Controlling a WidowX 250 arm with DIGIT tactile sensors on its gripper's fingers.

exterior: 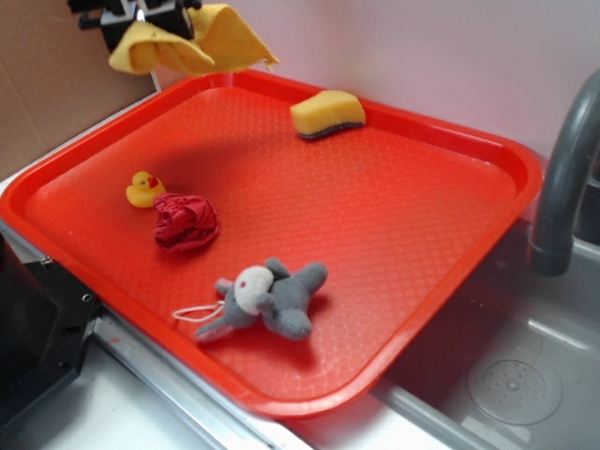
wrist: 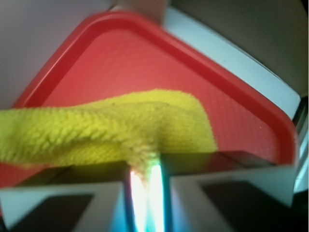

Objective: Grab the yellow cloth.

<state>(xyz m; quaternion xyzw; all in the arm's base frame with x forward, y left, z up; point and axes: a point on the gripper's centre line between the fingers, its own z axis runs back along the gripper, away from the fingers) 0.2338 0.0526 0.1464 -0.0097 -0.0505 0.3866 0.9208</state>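
Red tray (exterior: 487, 159) w/ sponge (exterior: 327, 113), duck (exterior: 143, 188)

Between your fingers (wrist: 96, 198) you have the yellow cloth (wrist: 111, 128), a matt, nubby terry with a fuzzy pile. Below them your red tray (exterior: 450, 141) is glossy plastic with a fine pebbled texture. On it, the sponge (exterior: 327, 112) looks porous and the grey toy (exterior: 272, 298) plush.

A red tray (exterior: 450, 225) holds a yellow sponge (exterior: 327, 113) near its far rim, a rubber duck (exterior: 143, 188) just beside a crumpled red cloth (exterior: 186, 222), and a grey plush toy (exterior: 267, 298), with a grey faucet (exterior: 565, 169) over the sink (exterior: 525, 375) alongside.
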